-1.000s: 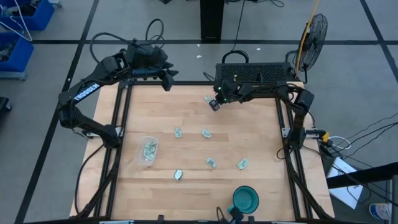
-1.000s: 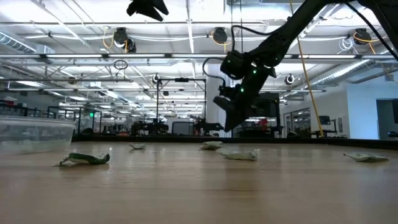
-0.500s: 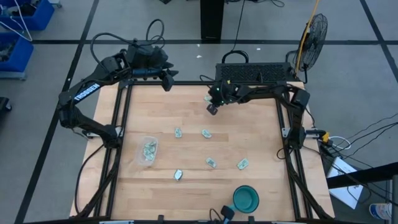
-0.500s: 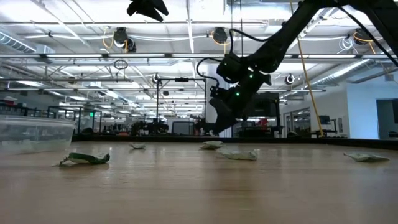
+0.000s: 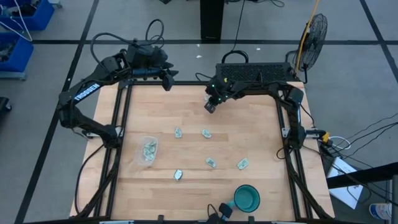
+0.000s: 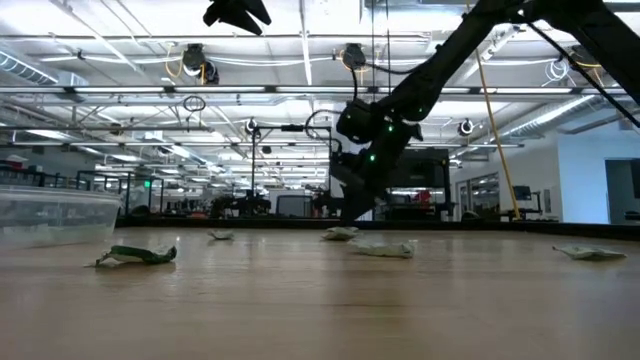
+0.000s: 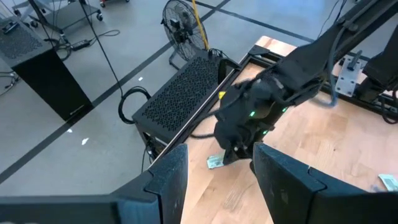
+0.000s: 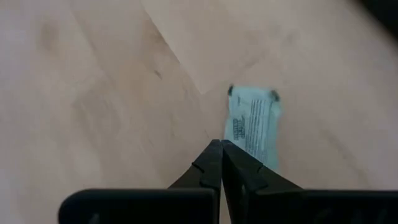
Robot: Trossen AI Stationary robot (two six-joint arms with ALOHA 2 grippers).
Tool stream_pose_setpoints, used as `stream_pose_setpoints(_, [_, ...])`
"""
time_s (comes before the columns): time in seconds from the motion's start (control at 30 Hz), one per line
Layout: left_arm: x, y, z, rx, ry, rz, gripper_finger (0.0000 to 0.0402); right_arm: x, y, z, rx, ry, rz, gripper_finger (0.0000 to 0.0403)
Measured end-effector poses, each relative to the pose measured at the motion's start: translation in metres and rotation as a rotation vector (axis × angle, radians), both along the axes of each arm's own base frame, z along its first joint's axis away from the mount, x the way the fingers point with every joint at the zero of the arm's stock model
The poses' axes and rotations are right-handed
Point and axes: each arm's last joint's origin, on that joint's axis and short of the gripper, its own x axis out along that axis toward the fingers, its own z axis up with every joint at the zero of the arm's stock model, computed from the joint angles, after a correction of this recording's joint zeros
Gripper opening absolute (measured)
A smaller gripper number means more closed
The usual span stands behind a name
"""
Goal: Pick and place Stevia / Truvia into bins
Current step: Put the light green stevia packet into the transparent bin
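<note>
Several pale green sachets lie flat on the wooden table: one by the far edge (image 5: 207, 98), others mid-table (image 5: 178, 132) (image 5: 206, 133) and nearer (image 5: 211, 162) (image 5: 242, 164) (image 5: 178, 175). The clear tub (image 5: 147, 150) stands at the left with sachets inside. My right gripper (image 5: 210, 107) is shut and slants down; its tips (image 8: 221, 149) hover just beside the far sachet (image 8: 254, 124), and the low view shows the right gripper (image 6: 350, 208) a little above that sachet (image 6: 340, 233). My left gripper (image 5: 168, 81) waits high over the far left corner, open, with nothing between its fingers (image 7: 168, 180).
A green cup (image 5: 245, 198) stands at the near edge, right of centre. Behind the far edge sit a black perforated box (image 5: 255, 73) and a fan (image 5: 314, 31). Black frame rails (image 5: 120, 124) run along both table sides.
My right gripper has sunk and drifted toward the table's left, rolling its wrist, and now hangs close over the sachet by the far edge. It has stayed shut. The sachets and the tub lie as before.
</note>
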Motion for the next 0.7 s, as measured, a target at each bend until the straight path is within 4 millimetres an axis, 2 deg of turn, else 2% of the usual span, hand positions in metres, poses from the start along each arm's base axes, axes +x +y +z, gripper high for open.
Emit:
stream_pose_setpoints(0.2, [0.000, 0.000, 0.000, -0.001, 0.002, -0.001, 0.0189, -0.003, -0.003, -0.016, 0.064, 0.037, -0.015, 0.0000])
stream_pose_setpoints(0.33, [0.000, 0.000, 0.000, -0.001, 0.003, -0.001, 0.0189, -0.002, -0.002, -0.017, 0.069, 0.040, -0.036, 0.0000])
stream_pose_setpoints(0.43, [0.000, 0.000, 0.000, 0.002, 0.006, -0.003, 0.0188, -0.004, 0.001, -0.019, 0.142, 0.043, -0.041, 0.0000])
stream_pose_setpoints(0.6, [0.000, 0.000, -0.001, 0.003, 0.014, -0.006, 0.0189, -0.006, 0.023, -0.023, 0.297, 0.130, -0.018, 0.0000])
stream_pose_setpoints(0.7, [0.000, 0.000, -0.001, 0.003, 0.014, -0.006, 0.0189, -0.003, 0.045, -0.014, 0.314, 0.178, 0.035, 0.0000])
